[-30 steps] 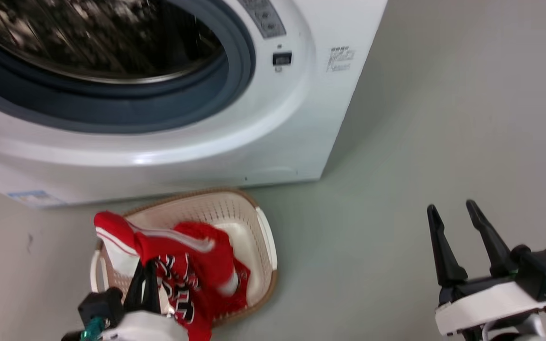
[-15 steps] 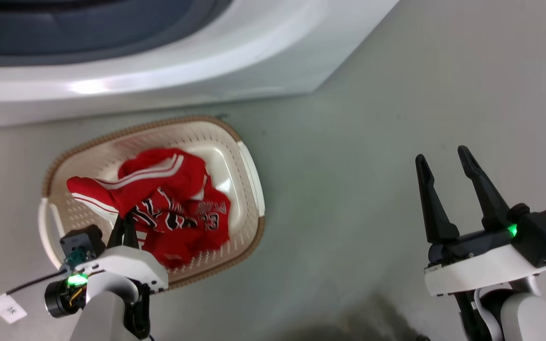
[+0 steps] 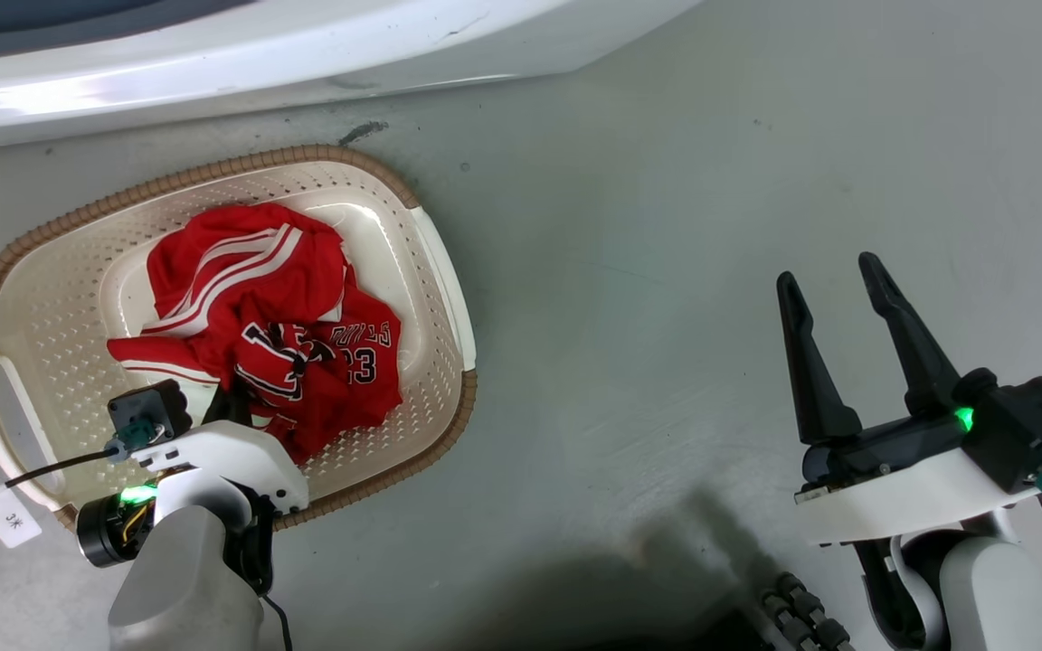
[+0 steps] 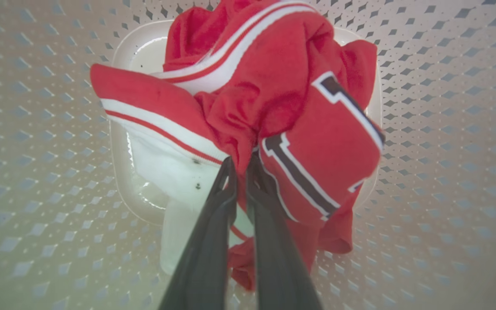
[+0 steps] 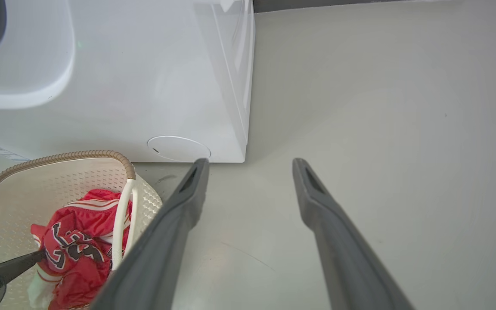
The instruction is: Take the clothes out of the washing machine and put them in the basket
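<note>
left wrist view: left gripper [image 4: 240, 165] pinched nearly shut on a fold of the clothes [image 4: 274, 99], low inside the basket [image 4: 446, 129], seemingly so they land within its walls; right gripper [image 3: 828, 271] hangs spread and empty over the floor [image 3: 666, 226]; washing machine [image 3: 213, 63] just behind the basket.

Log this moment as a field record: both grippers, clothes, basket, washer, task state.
left gripper: inside the basket, fingers closed on a fold of the clothes
right gripper: open, holding nothing, over bare floor
clothes: red, bunched in a heap on the basket's base, number 23 facing up
basket: on the floor, just in front of the washer
washer: white front panel along the top of the head view
task state: clothes are in the basket, not yet released
</note>
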You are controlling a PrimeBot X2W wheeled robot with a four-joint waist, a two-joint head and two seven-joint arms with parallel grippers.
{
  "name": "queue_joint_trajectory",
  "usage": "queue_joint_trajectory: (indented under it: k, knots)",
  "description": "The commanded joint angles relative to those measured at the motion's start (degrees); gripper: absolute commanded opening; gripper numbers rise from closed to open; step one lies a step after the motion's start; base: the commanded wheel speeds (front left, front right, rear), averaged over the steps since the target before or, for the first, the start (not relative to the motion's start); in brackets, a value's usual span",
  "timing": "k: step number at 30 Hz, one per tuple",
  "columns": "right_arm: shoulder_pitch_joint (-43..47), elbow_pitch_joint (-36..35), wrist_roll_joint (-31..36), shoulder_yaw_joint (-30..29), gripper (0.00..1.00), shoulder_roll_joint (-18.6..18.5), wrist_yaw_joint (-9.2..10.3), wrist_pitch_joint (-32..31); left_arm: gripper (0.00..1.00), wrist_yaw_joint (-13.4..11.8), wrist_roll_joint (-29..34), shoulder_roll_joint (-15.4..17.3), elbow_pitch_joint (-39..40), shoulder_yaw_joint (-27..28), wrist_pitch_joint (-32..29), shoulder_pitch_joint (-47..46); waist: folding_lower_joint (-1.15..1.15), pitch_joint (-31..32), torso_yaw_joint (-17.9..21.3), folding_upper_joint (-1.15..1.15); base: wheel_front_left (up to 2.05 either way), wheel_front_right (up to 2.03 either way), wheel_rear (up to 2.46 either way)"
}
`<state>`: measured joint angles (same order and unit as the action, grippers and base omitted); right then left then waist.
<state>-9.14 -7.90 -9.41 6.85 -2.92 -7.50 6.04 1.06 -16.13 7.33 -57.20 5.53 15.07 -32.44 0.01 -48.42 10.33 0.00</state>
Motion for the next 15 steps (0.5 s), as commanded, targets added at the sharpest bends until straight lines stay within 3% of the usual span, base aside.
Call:
queue_joint_trajectory:
  k: [1, 2, 3, 4, 15]
  knots:
    - [-0.99, 0.20, 0.01, 0.19, 1.00, 0.07, 0.02, 0.32, 0.00, 0.20, 0.46, 0.22, -0.34, 0.04, 0.14, -0.76, -0.01, 0.68, -0.01, 0.00, 0.00, 0.00, 0.00]
    - [-1.08, 0.53, 0.00, 0.22, 1.00, 0.07, 0.03, 0.45, 0.25, 0.25, 0.57, 0.03, -0.91, 0.03, 0.14, -0.79, -0.01, 1.29, -0.04, 0.00, 0.00, 0.00, 0.00]
    - [-1.10, 0.93, -0.03, 0.20, 1.00, 0.07, 0.02, 0.63, 0.84, 0.26, 0.53, -0.20, -1.29, 0.20, 0.14, -0.68, -0.01, 2.17, -0.11, 0.00, 0.00, 0.00, 0.00]
    - [-1.06, 1.40, -0.16, 0.16, 1.00, 0.07, 0.02, 0.62, 1.00, 0.25, 0.44, -0.47, -1.73, 0.34, 0.14, -0.43, -0.01, 3.15, -0.23, 0.00, 0.00, 0.00, 0.00]
    - [2.57, 4.52, 1.65, -3.83, 1.00, 0.05, 0.02, 0.11, 1.00, 1.40, -0.20, -2.43, -0.35, 3.27, 0.14, 7.46, -0.01, 20.84, -2.49, 0.00, 0.00, 0.00, 0.00]
